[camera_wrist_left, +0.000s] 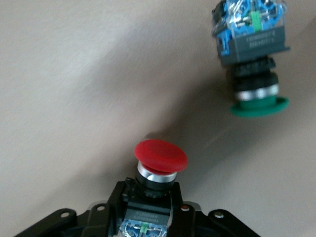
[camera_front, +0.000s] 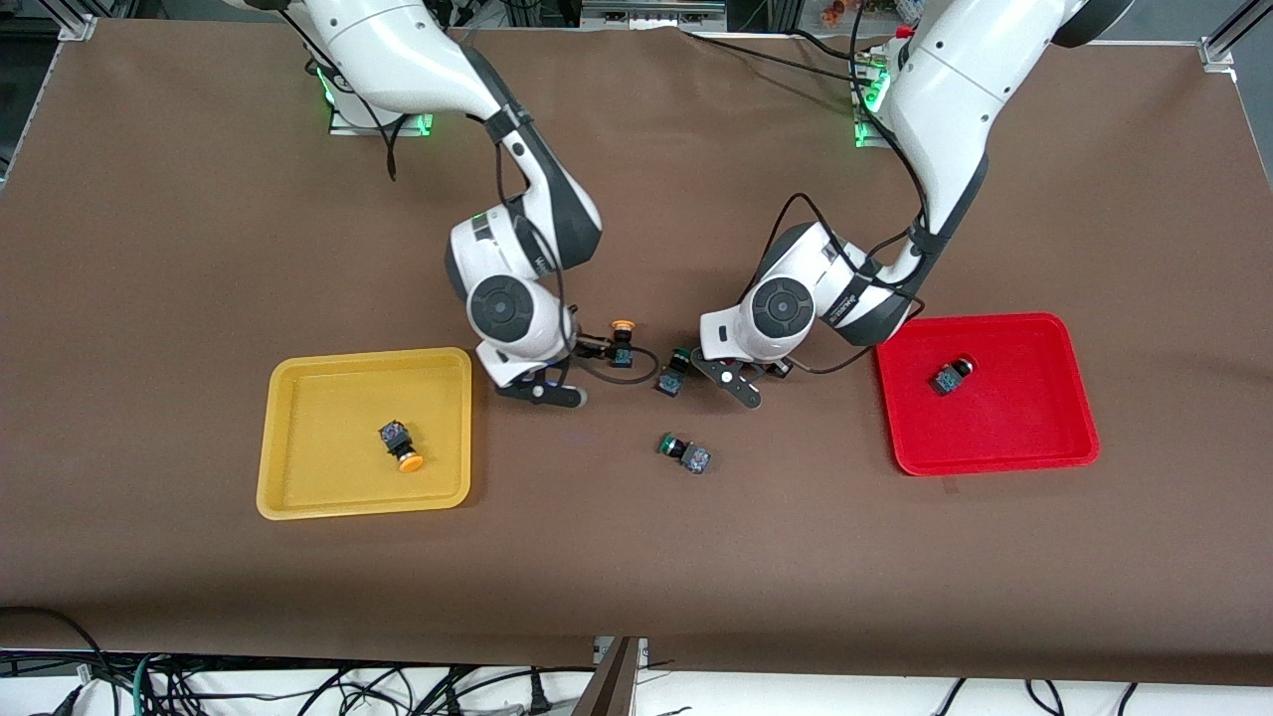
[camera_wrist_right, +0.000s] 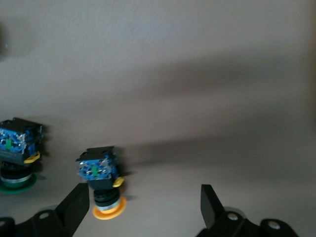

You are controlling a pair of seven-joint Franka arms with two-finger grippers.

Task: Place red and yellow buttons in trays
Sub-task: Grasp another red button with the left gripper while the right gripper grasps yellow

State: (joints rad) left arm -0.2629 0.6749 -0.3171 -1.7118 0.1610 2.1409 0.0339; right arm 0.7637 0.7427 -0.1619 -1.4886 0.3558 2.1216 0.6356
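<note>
My left gripper point(camera_front: 744, 386) point(camera_wrist_left: 149, 210) is shut on the dark body of a red button point(camera_wrist_left: 161, 157) and holds it over the table between a green-capped switch point(camera_front: 675, 371) and the red tray point(camera_front: 1054, 438). That tray holds another red button point(camera_front: 952, 376). My right gripper point(camera_front: 542, 391) point(camera_wrist_right: 143, 207) is open and empty beside the yellow tray point(camera_front: 298, 477). A yellow button point(camera_front: 622, 343) point(camera_wrist_right: 102, 181) lies on the table close to one of its fingers point(camera_wrist_right: 74, 210). Another yellow button point(camera_front: 401, 446) lies in the yellow tray.
A second green-capped switch point(camera_front: 684, 452) lies on the brown cloth nearer to the front camera, between the trays. The first green switch shows in the left wrist view point(camera_wrist_left: 252, 59) and the right wrist view point(camera_wrist_right: 16, 153). A black cable point(camera_front: 636, 373) loops by the yellow button.
</note>
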